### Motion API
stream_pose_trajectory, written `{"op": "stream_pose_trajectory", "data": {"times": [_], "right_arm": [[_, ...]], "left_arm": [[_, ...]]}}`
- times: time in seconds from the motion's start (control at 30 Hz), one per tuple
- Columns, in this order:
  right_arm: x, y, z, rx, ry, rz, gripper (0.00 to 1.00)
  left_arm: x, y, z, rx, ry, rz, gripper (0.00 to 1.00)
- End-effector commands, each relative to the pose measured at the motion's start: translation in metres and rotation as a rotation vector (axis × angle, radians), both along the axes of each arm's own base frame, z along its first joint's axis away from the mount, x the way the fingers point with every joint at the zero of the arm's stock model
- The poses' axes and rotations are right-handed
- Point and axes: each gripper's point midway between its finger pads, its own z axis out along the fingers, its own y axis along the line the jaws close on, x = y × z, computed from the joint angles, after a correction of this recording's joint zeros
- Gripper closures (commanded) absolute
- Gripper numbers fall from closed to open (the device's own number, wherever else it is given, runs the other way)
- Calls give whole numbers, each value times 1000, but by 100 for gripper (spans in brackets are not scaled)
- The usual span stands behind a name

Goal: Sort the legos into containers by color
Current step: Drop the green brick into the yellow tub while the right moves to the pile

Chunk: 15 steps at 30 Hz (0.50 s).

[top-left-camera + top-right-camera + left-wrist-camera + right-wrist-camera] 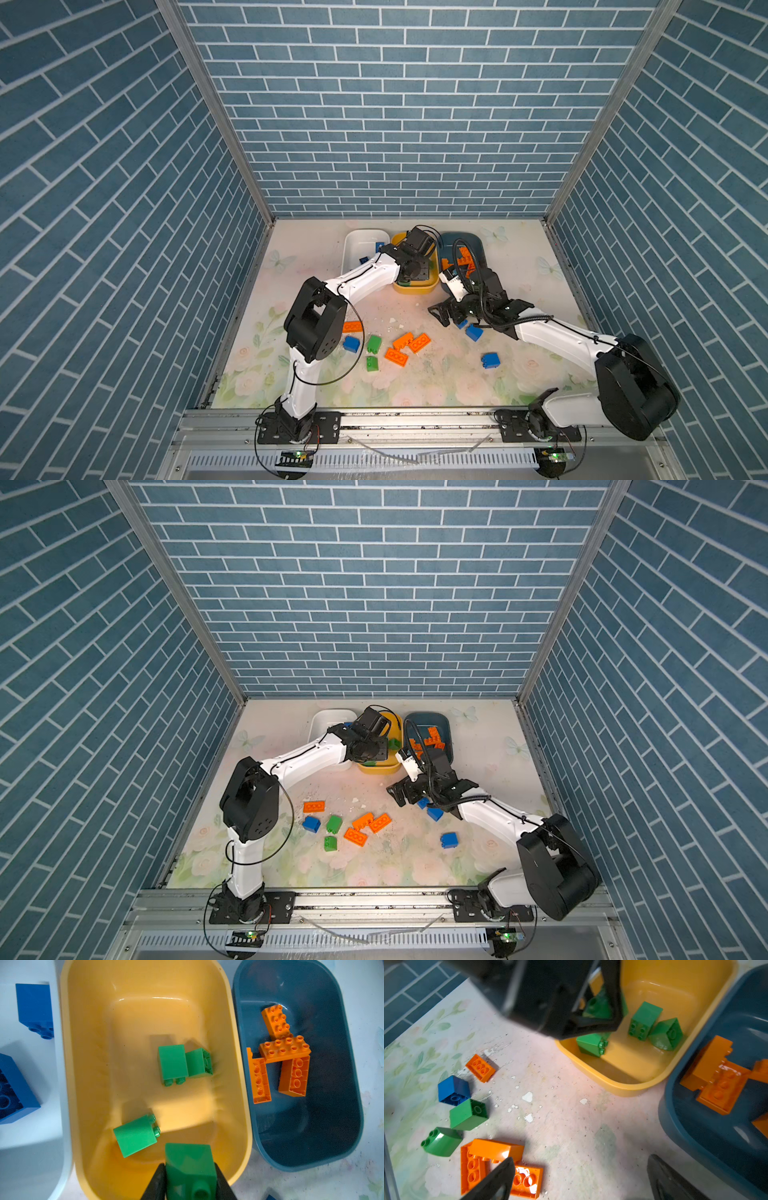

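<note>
In both top views the left arm (361, 278) rises from its base at the near edge, folds at the elbow and reaches forward to the right. The left end effector (406, 277) points down over the near half of the yellow tub (415, 289). The right arm (557, 336) lies low and stretches leftward toward the middle. The right end effector (442, 316) sits close above the desk (519, 257), in front of the teal tub (478, 245). 2 blue bricks (473, 332) lie just beside its wrist. Between the arms, 4 orange bricks (395, 356) and 2 green bricks (374, 343) lie loose. The white tub (353, 243) stands just left of the yellow tub.

In the left wrist view, the left end effector's fingers (155, 1184) are narrowed onto a green brick (190, 1167), pinching 2 of its sides above the yellow tub's near end. 3 more green bricks lie on the tub floor below: 2 touch each other and 1 lies apart, nearer the held one. The teal tub holds 5 orange bricks in a heap, and the white tub shows 2 blue ones.

In the right wrist view, the right end effector's fingers (496, 1180) stand wide apart with only bare desk between them. 3 loose orange bricks lie right by 1 finger. The yellow and teal tubs are ahead, and the left end effector hangs over the yellow tub with the green brick in its grip.
</note>
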Motion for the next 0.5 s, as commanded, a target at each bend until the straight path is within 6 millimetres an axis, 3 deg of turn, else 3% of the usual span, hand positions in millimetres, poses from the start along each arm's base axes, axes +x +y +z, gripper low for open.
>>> {"op": "stream_pose_trajectory", "data": {"times": [0.0,0.23,0.47], "right_arm": [[-20,14,-5,11,-48,171,1],[-47,28,-14,-12,-80,359,1],[-78,33,-36,-129,-128,601,1]], "left_arm": [[8,9,3,9,32,-2,66],[20,24,20,-13,27,26,28],[15,49,43,-52,-5,64,13]]}}
